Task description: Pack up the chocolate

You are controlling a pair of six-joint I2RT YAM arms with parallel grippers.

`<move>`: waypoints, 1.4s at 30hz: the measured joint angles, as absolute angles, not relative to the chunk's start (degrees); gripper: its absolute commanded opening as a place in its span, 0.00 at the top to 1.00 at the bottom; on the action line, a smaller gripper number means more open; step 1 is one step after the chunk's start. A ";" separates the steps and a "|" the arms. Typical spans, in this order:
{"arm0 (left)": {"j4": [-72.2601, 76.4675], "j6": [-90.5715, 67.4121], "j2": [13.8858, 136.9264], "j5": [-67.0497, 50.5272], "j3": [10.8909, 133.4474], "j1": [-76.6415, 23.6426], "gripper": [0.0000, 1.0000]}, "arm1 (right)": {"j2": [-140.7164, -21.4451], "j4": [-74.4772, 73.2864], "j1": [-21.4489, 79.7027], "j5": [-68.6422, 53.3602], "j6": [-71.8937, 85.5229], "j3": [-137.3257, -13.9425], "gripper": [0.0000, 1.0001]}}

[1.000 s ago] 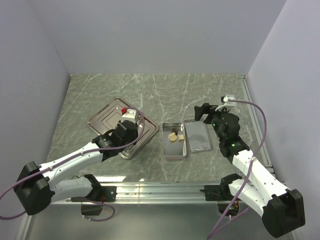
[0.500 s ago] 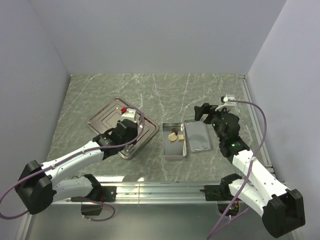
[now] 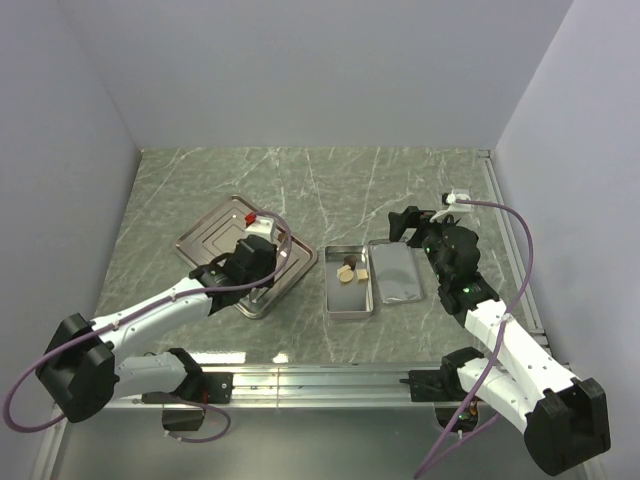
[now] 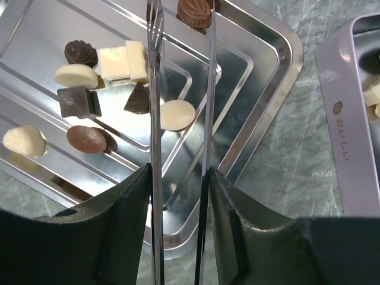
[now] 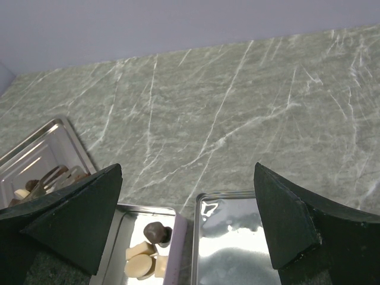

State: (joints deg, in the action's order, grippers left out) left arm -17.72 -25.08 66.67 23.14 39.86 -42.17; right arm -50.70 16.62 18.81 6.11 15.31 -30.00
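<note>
On the ridged steel tray (image 4: 261, 77), at about 9 o'clock from the tin (image 3: 332, 296) in the overhead view, you have most of the chocolate (image 4: 86, 139) lying loose: a dark swirl, two white squares touching each other, cream ovals, a dark square, a dark triangle and a brown oval, clustered toward the 10 o'clock side of your left wrist view. Your left gripper (image 4: 178, 172) hangs over that tray with its black fingers (image 4: 127, 202) pressed against both arms of a pair of metal tweezers (image 4: 155, 89), so it is grasping the tweezers. The two prongs run up toward 12 o'clock with a gap between them. A brown piece sits between the prongs near their tips, against the right prong, but you cannot tell whether they touch it. A cream oval lies on the tray in the gap lower down. A few pieces, one dark and the rest tan, already rest in the far end of the open tin. A silvery lid (image 3: 396, 272) lies just beside the tin at its 3 o'clock. Your right gripper (image 5: 187, 169) hovers above the green marbled surface (image 5: 237, 89) near the lid's far end, fingers spread wide with nothing between them.
</note>
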 measured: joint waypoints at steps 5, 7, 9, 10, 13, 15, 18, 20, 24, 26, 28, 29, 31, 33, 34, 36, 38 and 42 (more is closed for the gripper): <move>-16.95 -24.43 68.07 22.26 40.32 -41.36 0.52 | -50.70 16.62 18.81 6.09 15.31 -30.02 0.02; -16.91 -24.14 68.86 21.89 40.56 -41.04 0.52 | -50.70 16.62 18.81 6.07 15.31 -30.00 0.02; -16.93 -23.79 69.56 21.65 40.75 -40.75 0.52 | -50.70 16.62 18.81 6.04 15.31 -30.00 0.02; -16.95 -23.59 69.95 21.47 40.88 -40.66 0.53 | -50.72 16.62 18.81 6.02 15.31 -30.00 0.02; -16.82 -23.33 70.67 20.97 41.25 -40.42 0.55 | -50.72 16.62 18.81 5.98 15.31 -30.02 0.02; -16.78 -23.20 70.89 20.75 41.28 -40.36 0.57 | -50.76 16.62 18.81 5.96 15.31 -30.02 0.02; -16.80 -23.20 70.94 20.58 41.28 -40.32 0.57 | -50.83 16.62 18.81 5.93 15.31 -30.02 0.02; -16.82 -23.20 70.94 20.56 41.28 -40.32 0.56 | -50.87 16.60 18.81 5.93 15.31 -30.02 0.02; -16.99 -23.22 70.54 20.43 41.28 -40.32 0.56 | -50.92 16.58 18.81 5.96 15.31 -30.02 0.02; -17.02 -23.24 70.13 20.40 41.28 -40.32 0.55 | -51.00 16.58 18.81 5.96 15.29 -30.02 0.02; -17.02 -23.27 69.76 20.38 41.28 -40.32 0.55 | -51.11 16.58 18.81 5.96 15.29 -30.04 0.02; -17.02 -23.27 69.63 20.36 41.28 -40.32 0.55 | -51.20 16.56 18.81 5.96 15.29 -30.06 0.02; -17.02 -23.24 69.52 20.34 41.28 -40.32 0.55 | -51.35 16.51 18.81 5.96 15.29 -30.15 0.02; -17.08 -23.24 69.54 20.32 41.28 -40.32 0.55 | -51.46 16.29 18.81 5.96 15.29 -30.28 0.02; -17.08 -23.24 69.58 20.34 41.30 -40.32 0.56 | -51.48 16.25 18.81 5.96 15.29 -30.37 0.02; -17.30 -23.27 69.84 20.38 41.45 -40.32 0.56 | -51.57 16.21 18.81 5.96 15.20 -30.50 0.02; -17.61 -23.40 70.41 20.49 41.71 -40.32 0.56 | -51.59 16.21 18.81 5.96 15.11 -30.59 0.02; -18.55 -23.64 71.05 20.95 41.93 -40.32 0.56 | -51.68 16.21 18.81 5.96 15.11 -30.81 0.02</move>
